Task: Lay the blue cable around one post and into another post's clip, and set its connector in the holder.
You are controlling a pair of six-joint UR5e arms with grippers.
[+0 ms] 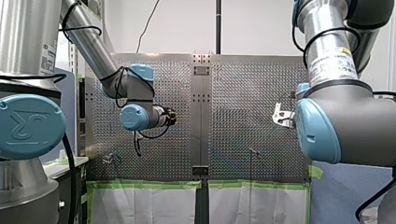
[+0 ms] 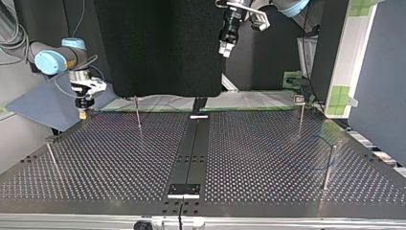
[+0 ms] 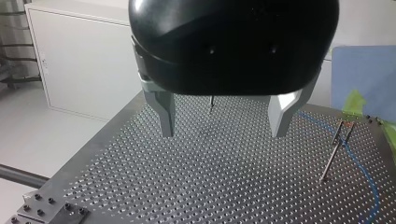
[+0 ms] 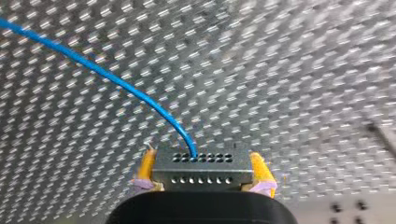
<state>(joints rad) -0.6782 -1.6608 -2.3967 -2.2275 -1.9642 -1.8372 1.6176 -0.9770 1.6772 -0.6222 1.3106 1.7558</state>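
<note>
My left arm [image 1: 91, 39] is silver tubing with light-blue joint caps [image 1: 29, 125], one embossed with what looks like an R, and black cables [image 1: 136, 142]. My left gripper [image 3: 223, 133] has a glossy black housing [image 3: 233, 42] and grey metal fingers [image 3: 164, 112]; my right gripper [image 4: 202, 161] wears yellow pads [image 4: 258, 169].

Past the desk [image 3: 210, 186] edge I see a white cabinet [image 3: 84, 60] on a pale floor [image 3: 23, 144]. A white wall [image 1: 187, 23] stands behind the far edge. From across, a black panel [image 2: 158, 43] fills the middle, with a blue sheet [image 2: 38, 108] beside it.
</note>
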